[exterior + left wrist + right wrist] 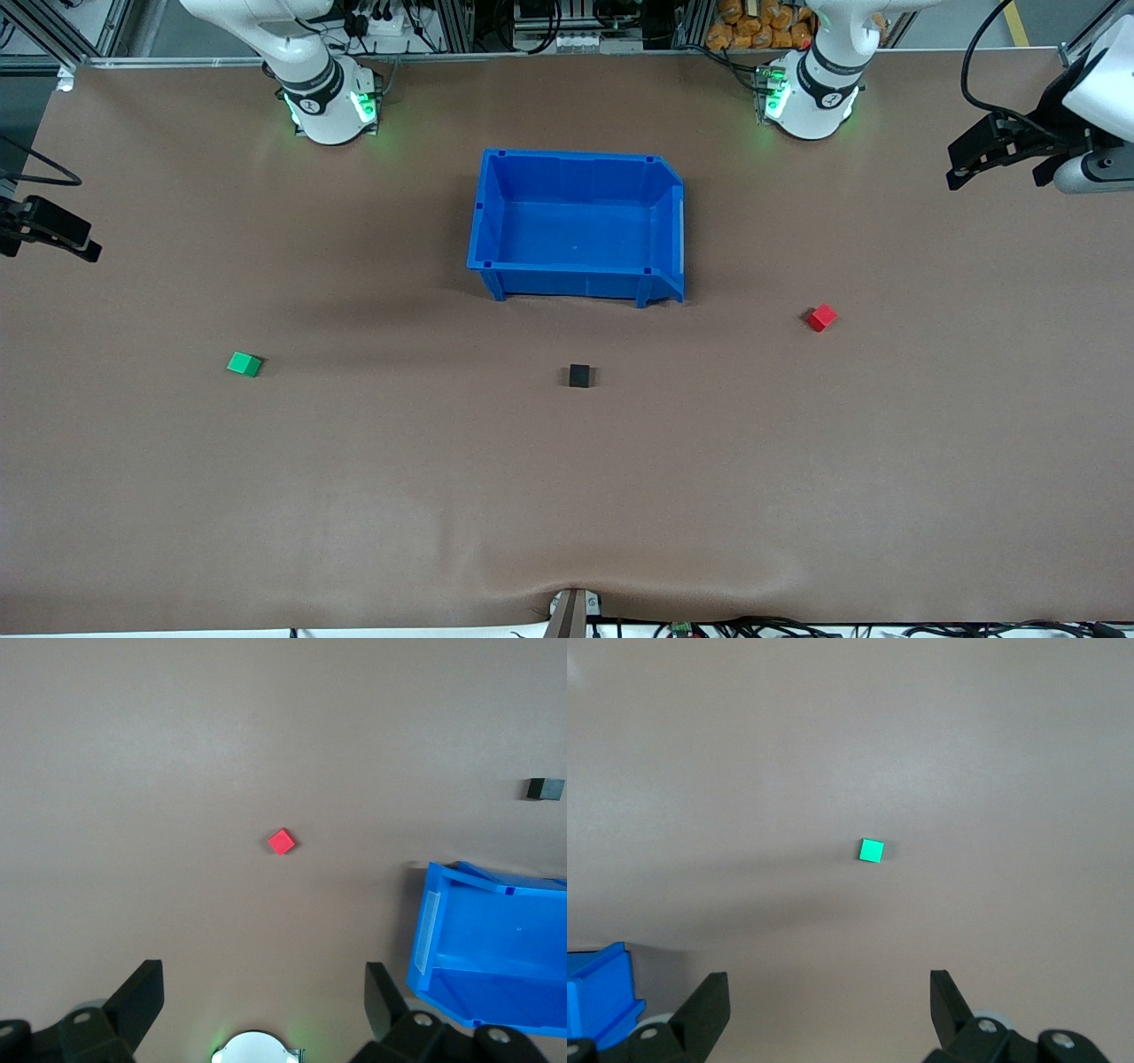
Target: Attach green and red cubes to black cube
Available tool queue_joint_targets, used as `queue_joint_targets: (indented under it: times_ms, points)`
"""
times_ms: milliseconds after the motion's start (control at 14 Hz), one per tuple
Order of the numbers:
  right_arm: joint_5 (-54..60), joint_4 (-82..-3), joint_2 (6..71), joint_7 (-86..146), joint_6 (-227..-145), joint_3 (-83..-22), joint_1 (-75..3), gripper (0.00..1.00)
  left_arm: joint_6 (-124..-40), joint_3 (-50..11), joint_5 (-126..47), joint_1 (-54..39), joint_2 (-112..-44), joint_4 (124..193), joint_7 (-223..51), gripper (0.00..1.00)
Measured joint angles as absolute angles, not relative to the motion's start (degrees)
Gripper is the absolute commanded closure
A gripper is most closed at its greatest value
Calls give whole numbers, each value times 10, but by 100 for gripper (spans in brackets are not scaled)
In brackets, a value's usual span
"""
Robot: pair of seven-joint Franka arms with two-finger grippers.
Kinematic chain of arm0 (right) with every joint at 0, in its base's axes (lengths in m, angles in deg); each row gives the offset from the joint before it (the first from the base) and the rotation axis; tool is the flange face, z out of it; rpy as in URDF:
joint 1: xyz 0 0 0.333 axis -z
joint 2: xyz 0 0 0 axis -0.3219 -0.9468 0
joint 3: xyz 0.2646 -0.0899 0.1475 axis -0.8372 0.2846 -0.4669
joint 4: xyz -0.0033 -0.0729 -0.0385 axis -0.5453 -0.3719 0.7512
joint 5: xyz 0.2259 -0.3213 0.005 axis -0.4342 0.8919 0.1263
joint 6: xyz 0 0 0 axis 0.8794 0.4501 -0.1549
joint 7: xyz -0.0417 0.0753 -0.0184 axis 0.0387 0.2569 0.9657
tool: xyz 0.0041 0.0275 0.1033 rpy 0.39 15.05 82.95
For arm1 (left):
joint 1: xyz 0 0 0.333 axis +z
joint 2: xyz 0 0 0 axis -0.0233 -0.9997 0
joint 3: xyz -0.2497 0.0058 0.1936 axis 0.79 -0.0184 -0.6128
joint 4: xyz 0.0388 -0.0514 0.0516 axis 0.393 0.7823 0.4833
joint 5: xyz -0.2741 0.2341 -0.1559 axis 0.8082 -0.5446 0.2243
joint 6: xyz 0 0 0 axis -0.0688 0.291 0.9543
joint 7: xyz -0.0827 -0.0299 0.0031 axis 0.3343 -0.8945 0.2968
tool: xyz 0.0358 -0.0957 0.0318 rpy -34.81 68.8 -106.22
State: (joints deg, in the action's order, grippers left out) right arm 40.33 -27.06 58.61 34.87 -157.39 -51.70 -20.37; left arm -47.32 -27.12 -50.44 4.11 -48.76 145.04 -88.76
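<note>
The black cube (579, 376) sits on the brown table, nearer the front camera than the blue bin. The green cube (244, 363) lies toward the right arm's end, and the red cube (821, 317) toward the left arm's end. My left gripper (955, 177) hangs high over the table's edge at the left arm's end, open and empty. Its wrist view shows the red cube (282, 842) ahead of the open gripper (264, 992) and the black cube (544, 788) farther off. My right gripper (89, 250) hangs over the right arm's end, open and empty (829, 992), with the green cube (872, 850) ahead.
An empty blue bin (576, 155) stands in the middle of the table, between the arm bases and the black cube. It also shows in the left wrist view (425, 930) and, as a corner, in the right wrist view (598, 992).
</note>
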Motion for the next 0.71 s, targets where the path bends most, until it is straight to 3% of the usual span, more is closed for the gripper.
queue_joint_targets:
  times_ms: [714]
  points:
    - [403,-273,578,349,-1573,-517,-201,0,-471,-267,-549,41,-488,1441,-875,0]
